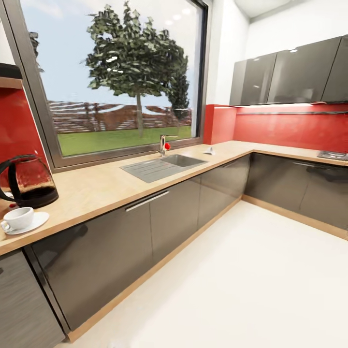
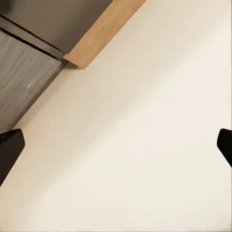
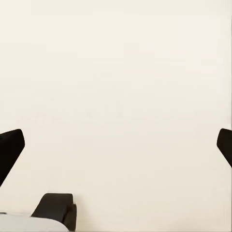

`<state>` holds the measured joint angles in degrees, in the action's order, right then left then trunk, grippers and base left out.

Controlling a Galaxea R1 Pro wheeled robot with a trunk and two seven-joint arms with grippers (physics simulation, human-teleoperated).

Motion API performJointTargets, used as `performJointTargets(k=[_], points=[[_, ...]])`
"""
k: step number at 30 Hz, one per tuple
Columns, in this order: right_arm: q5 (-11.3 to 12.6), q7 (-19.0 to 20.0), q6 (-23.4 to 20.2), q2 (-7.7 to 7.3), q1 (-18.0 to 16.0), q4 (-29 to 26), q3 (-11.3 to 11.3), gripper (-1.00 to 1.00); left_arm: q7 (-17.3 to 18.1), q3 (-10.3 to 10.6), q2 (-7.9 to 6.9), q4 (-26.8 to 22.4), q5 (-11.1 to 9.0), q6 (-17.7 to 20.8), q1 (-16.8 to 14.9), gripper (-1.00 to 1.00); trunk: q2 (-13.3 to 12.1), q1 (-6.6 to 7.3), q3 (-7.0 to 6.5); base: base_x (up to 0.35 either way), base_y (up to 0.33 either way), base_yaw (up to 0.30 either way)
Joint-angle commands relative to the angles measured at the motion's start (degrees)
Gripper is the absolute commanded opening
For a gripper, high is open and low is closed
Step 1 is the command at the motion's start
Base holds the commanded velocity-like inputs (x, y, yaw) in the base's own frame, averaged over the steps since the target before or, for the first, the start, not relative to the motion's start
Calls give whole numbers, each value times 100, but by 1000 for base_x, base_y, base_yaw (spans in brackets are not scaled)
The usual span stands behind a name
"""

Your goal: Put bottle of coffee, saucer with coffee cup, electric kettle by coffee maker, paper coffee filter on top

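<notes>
A pale wood-grain countertop [image 1: 96, 186] is being shown running under a large window, over glossy dark cabinet fronts [image 1: 145, 232]. At its left end, a rounded glass electric kettle [image 1: 28, 182] with a black handle and dark base is being seen upright, just beside a white coffee cup [image 1: 18, 218] that is sitting on a white round saucer [image 1: 35, 223]. A brushed steel sink [image 1: 162, 166] is being shown further along. The left gripper [image 2: 116, 145] and right gripper [image 3: 116, 145] are being held spread wide, empty, over smooth cream floor [image 1: 251, 290].
</notes>
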<state>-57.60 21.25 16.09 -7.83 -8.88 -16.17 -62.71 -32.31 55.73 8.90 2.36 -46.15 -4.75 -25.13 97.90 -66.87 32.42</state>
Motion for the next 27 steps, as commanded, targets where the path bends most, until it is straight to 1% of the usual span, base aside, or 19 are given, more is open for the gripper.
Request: performJointTargets(k=[1, 3, 4, 6, 10, 14, 15, 16, 19, 22, 27], points=[[-62, 34, 22, 10, -129, -105, -1, 100, 24, 44, 3, 19, -60, -67, 13, 100, 3, 1, 7, 0, 0, -194], [-69, 36, 19, 10, -346, -259, 194, 100, 43, 43, -3, 21, -65, -110, 31, 100, 3, 1, 7, 0, 0, -225], [-65, 37, 20, 1, -455, -319, 349, 100, 51, 43, -20, 24, -67, -125, 37, 100, 3, 1, 7, 0, 0, -253], [-52, 30, 30, -11, -558, -378, 501, 100, 69, 43, -77, 26, -69, -138, 75, 100, 3, 1, 7, 0, 0, -265], [-35, 29, 26, -21, -578, -554, 528, 100, 76, 43, -94, 27, -69, -140, 188, 100, 3, 1, 7, 0, 0, -254], [-32, 29, 26, -2, -579, -562, 531, 100, 105, 38, -111, 24, -87, -141, 232, 100, 3, 1, 7, 87, 66, -57], [-32, 29, 26, -1, -579, -564, 528, 100, 128, 36, -113, 26, -114, -141, 235, 100, 3, 1, 7, 224, 158, -12], [-32, 29, 26, -1, -579, -567, 525, 100, 163, 35, -115, 27, -198, -137, 247, 100, 3, 1, 7, 273, 142, -5], [-32, 29, 26, -12, -579, -567, 521, 100, 274, 34, -116, 27, -327, -133, 265, 100, 3, 1, 7, 306, 110, -2], [-32, 29, 26, -10, -579, -569, 515, 100, 342, 34, -116, 28, -373, -131, 271, 100, 3, 1, 7, 329, 36, 0], [-32, 29, 26, -32, -579, -571, 508, 100, 364, 34, -112, 28, -379, -119, 272, 100, 3, 1, 7, 328, 0, 0]])
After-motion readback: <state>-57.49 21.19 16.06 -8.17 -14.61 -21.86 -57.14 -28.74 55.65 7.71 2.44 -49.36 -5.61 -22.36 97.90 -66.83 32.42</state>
